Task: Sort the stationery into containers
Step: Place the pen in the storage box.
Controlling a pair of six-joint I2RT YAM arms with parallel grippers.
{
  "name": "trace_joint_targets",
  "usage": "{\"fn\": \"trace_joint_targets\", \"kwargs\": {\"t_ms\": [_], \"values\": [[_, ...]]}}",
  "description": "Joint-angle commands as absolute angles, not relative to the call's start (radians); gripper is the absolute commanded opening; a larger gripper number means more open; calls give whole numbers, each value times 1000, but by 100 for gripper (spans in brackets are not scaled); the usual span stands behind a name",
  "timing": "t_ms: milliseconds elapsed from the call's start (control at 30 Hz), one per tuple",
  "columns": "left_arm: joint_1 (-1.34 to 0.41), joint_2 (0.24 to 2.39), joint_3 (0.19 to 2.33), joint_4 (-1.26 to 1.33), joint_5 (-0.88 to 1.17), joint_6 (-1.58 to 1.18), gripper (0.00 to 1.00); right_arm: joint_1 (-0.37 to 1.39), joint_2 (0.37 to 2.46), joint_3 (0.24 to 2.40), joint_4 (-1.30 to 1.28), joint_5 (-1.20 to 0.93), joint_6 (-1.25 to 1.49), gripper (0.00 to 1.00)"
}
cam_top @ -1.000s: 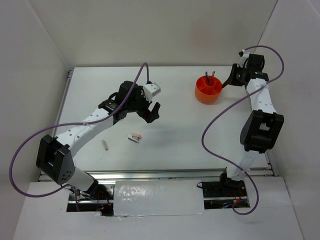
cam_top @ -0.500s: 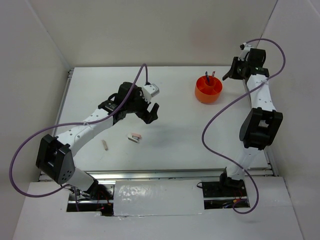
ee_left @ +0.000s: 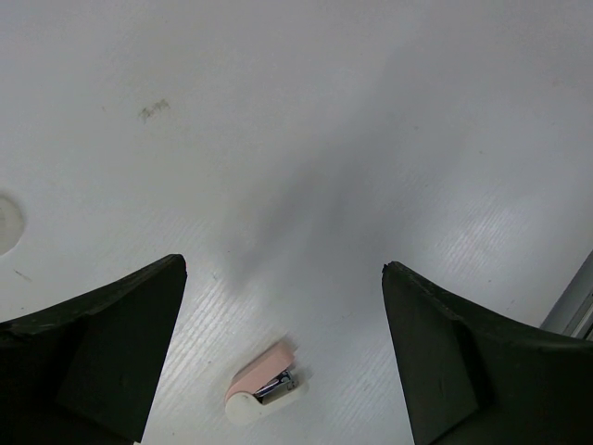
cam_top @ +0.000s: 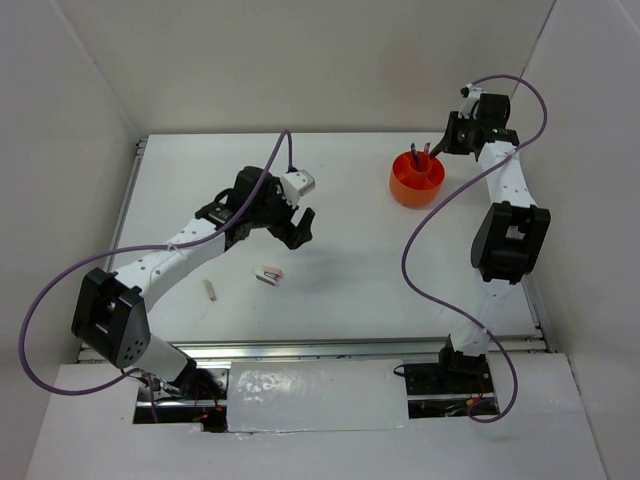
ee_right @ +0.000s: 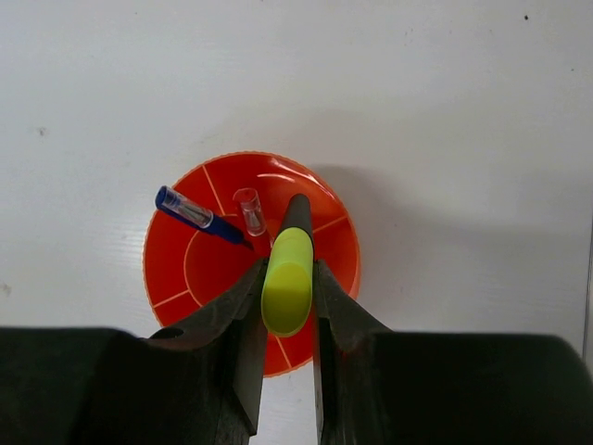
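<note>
Within right pincer, yellow-capped marker

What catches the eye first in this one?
The bright-orange tub at the far right of the table, with the right gripper shut on a yellow-capped black marker over it. Mid-table, the left gripper hangs wide open above a small pink-and-white piece.

The scene contains 1 orange divided tub, 2 pens, 1 yellow-capped black marker, 1 pink-and-white mini stapler and 1 beige block.
</note>
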State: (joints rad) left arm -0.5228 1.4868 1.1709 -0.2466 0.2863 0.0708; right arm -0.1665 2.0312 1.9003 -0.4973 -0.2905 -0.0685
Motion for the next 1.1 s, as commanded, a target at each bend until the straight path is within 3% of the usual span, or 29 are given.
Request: {"fn": "trace_joint_targets", "kwargs": {"t_ms": [0, 700, 800, 933, 1067], "values": [[-512, 1477, 1177, -210, 313, 57, 99, -156, 2043, 1980, -456, -282, -60, 0], [-508, 1496, 1180, -216, 321, 60, 99, -138, 2120, 2036, -479, -265, -80, 6], [-508, 1502, 1181, -216, 322, 58, 99, -140, 2123, 2040, -486, -270, -83, 13], [-508, 1503, 1184, -216, 319, 58, 99, -137, 2128, 2043, -489, -267, -81, 40], [-506, 1496, 1175, -207, 307, 51, 99, -135, 2122, 2072, -508, -281, -58, 53]]}}
